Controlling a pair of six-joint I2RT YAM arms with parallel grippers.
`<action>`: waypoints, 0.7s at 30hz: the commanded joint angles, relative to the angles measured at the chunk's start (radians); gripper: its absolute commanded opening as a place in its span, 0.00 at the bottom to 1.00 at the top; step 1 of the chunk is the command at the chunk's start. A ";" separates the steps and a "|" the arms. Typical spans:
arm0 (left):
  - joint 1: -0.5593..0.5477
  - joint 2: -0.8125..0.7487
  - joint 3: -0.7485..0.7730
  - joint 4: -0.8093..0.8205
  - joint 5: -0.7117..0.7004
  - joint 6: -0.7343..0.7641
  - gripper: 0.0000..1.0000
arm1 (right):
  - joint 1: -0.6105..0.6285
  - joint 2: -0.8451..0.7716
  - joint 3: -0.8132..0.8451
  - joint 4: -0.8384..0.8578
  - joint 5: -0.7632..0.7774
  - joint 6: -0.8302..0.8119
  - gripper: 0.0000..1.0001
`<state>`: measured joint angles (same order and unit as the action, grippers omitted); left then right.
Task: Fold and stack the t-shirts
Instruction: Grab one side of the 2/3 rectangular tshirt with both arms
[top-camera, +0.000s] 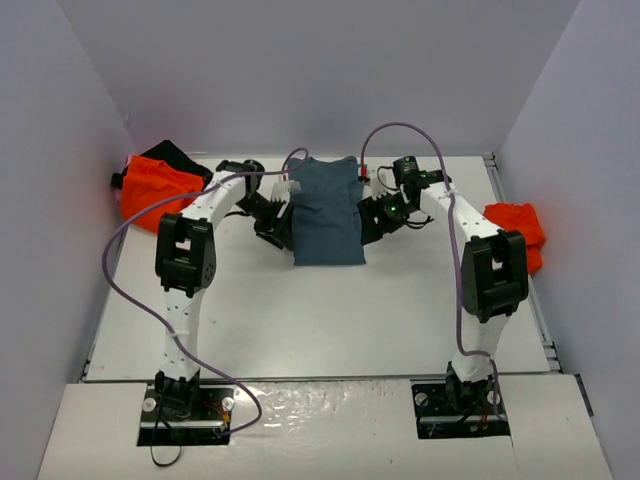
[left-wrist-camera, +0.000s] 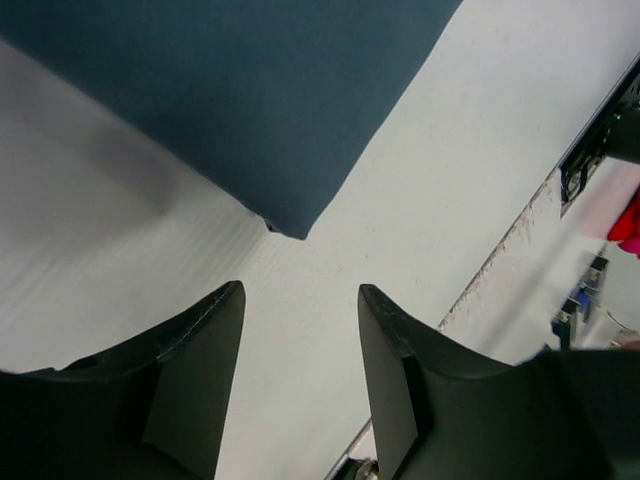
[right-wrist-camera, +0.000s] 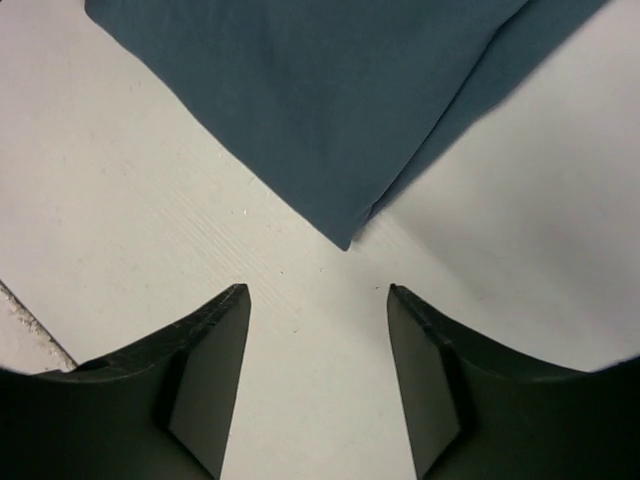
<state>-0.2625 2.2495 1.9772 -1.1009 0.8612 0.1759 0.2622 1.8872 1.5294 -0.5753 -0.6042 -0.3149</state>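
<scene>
White table (top-camera: 320, 320) enclosed by 3 plain pale grey walls (top-camera: 300, 70), evenly lit

Bright, even light falls on the white tabletop (top-camera: 320, 320); shadows are soft, and the near jaws blur slightly.

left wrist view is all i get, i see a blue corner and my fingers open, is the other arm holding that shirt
Observer: No. The right gripper is open over bare table, just short of another corner of the blue shirt.
Operator: is the blue one folded or spread out
Observer: Folded into a narrow rectangle, lying flat between the two arms.
Operator: any other shirts out there
Observer: Three, all crumpled: the far-left orange shirt, the black one under it and the right-edge orange shirt.
</scene>
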 joint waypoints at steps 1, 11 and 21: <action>-0.024 -0.009 -0.018 0.026 0.067 -0.023 0.42 | -0.014 0.052 -0.038 -0.012 -0.114 -0.007 0.49; -0.072 0.096 0.020 0.014 0.064 -0.024 0.41 | -0.035 0.165 -0.095 -0.006 -0.206 -0.023 0.48; -0.085 0.150 0.044 0.008 0.071 -0.023 0.41 | -0.069 0.242 -0.117 -0.002 -0.255 -0.038 0.48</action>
<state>-0.3420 2.4060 1.9837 -1.0907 0.9233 0.1453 0.2057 2.0910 1.4204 -0.5716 -0.8412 -0.3234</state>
